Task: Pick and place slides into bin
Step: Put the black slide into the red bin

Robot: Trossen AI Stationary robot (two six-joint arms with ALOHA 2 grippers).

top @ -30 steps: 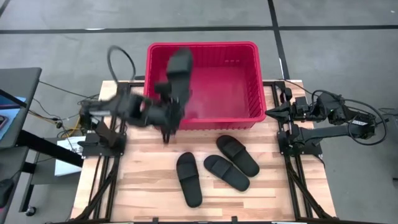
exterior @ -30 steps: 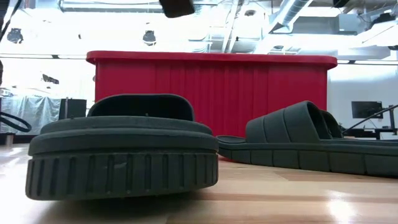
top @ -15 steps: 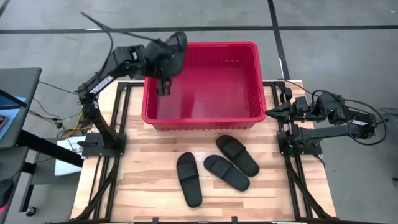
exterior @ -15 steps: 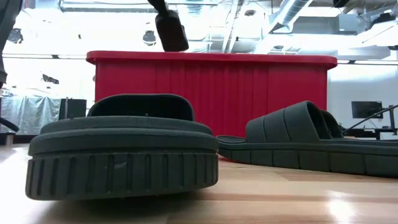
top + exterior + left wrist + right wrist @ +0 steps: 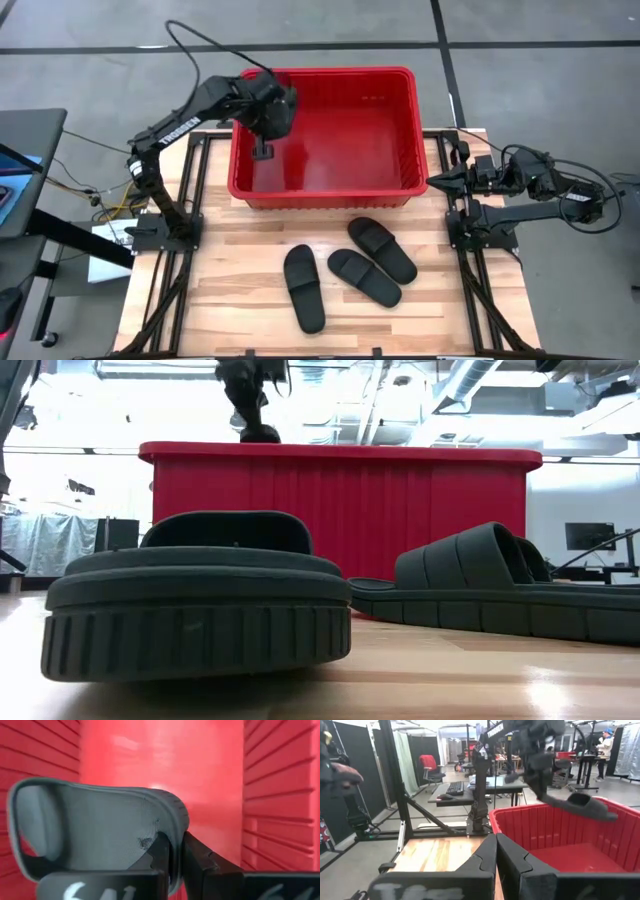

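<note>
My left gripper [image 5: 264,140] is over the left part of the red bin [image 5: 325,73] and is shut on one black slide [image 5: 585,806]. That slide fills the lower left of the left wrist view [image 5: 100,825]. In the low view its lower end [image 5: 258,432] shows just above the bin's rim [image 5: 340,453]. Three more black slides [image 5: 303,288] [image 5: 364,277] [image 5: 382,249] lie sole-down on the table in front of the bin. My right gripper [image 5: 435,178] is shut and empty at the table's right edge, level with the bin's near right corner. My left gripper pinches an edge of the slide [image 5: 174,827] between its two fingers, near one end of the slide; which part that edge is, I cannot tell. The fingers come from above, pointing down. The slide is lifted clear over the bin and juts out sideways, tilted a little [image 5: 607,814].
The bin [image 5: 545,827] takes up the far middle of the wooden table [image 5: 230,290]. The nearest slide [image 5: 200,610] fills much of the low view. Black frame rails run along both table sides. A desk and chairs stand in the room beyond.
My left gripper has carried the slide from in front of the bin's near left wall, toward the table's far edge, over the rim. It has then gone down over the bin's left part. The slide stays in its hold.
</note>
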